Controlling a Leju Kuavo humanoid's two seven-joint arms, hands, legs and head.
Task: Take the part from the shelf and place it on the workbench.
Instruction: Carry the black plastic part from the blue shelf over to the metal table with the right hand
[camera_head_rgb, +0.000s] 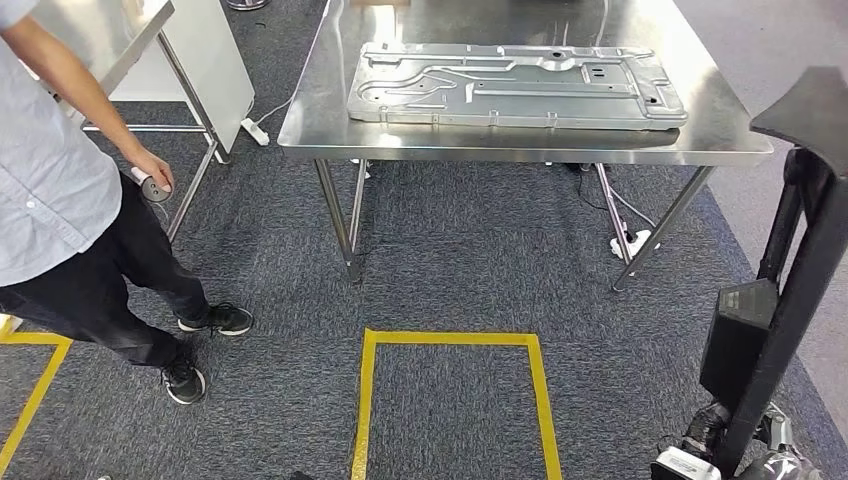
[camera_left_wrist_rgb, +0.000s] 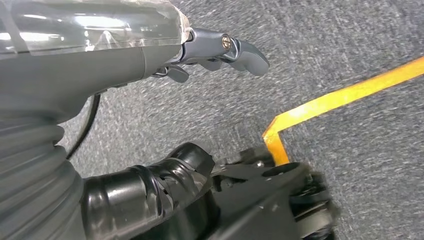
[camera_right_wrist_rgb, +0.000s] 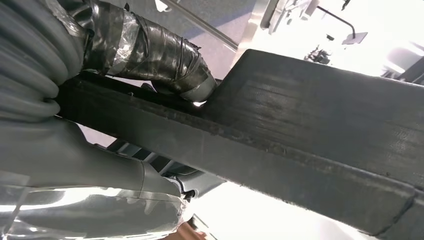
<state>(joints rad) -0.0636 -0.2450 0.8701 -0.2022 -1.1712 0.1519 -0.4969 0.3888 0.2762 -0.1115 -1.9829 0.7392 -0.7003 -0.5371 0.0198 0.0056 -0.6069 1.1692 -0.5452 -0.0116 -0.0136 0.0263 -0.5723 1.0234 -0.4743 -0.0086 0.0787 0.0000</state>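
Observation:
The part (camera_head_rgb: 790, 270) is a long black bent piece with a flat wing on top, standing upright at the right edge of the head view. My right hand (camera_head_rgb: 722, 448) grips it near its lower end. In the right wrist view the black part (camera_right_wrist_rgb: 310, 130) crosses the picture, clamped between the taped dark thumb (camera_right_wrist_rgb: 150, 50) and the grey fingers (camera_right_wrist_rgb: 95, 170). The steel workbench (camera_head_rgb: 320, 125) stands ahead of me, some way beyond the part. My left hand (camera_left_wrist_rgb: 125, 55) hangs over the carpet and holds nothing, its thumb (camera_left_wrist_rgb: 242, 50) stretched out.
A large ribbed metal plate (camera_head_rgb: 510, 85) covers part of the workbench top. A person (camera_head_rgb: 60, 200) stands at the left holding a small device (camera_head_rgb: 155, 186). A yellow tape rectangle (camera_head_rgb: 450, 340) marks the carpet before the bench. A power strip (camera_head_rgb: 632, 242) lies by the right bench leg.

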